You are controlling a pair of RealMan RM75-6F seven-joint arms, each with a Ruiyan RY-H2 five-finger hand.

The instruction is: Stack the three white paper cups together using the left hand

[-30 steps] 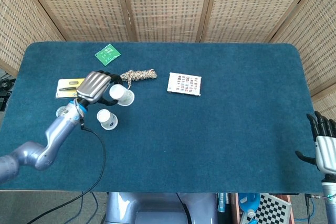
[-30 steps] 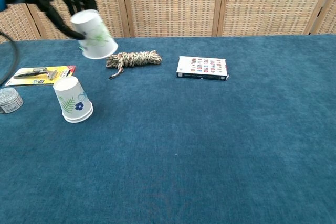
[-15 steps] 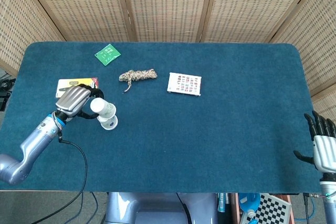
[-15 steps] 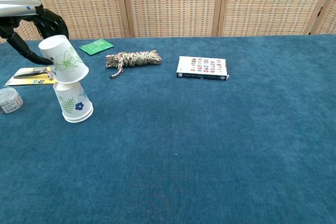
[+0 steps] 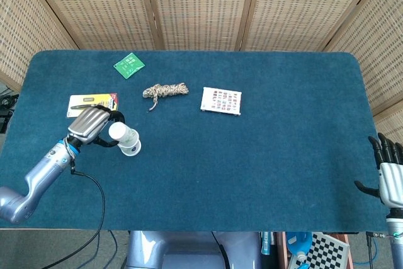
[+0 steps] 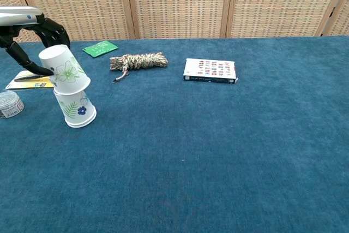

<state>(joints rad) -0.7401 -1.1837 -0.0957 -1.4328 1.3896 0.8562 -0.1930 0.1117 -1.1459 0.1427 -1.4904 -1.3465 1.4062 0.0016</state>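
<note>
A white paper cup with a leaf and flower print (image 6: 76, 110) stands upside down on the blue table (image 6: 218, 151) at the left. My left hand (image 6: 27, 23) grips a second, leaf-printed cup (image 6: 62, 70), also mouth down and tilted. Its rim overlaps the top of the standing cup. From the head view the held cup (image 5: 121, 132) lies just over the standing cup (image 5: 131, 147), with my left hand (image 5: 88, 124) to their left. I cannot tell a third cup apart anywhere. My right hand (image 5: 390, 174) hangs off the table's right front corner, fingers apart, holding nothing.
A yellow card with a knife (image 6: 30, 80) and a clear round jar (image 6: 10, 103) lie close to the left of the cups. Further back are a green packet (image 6: 100, 48), a rope bundle (image 6: 138, 61) and a small book (image 6: 210, 70).
My left hand carried its cup from beside the rope bundle forward and left, then lowered it onto the standing cup. The right hand has barely moved.
</note>
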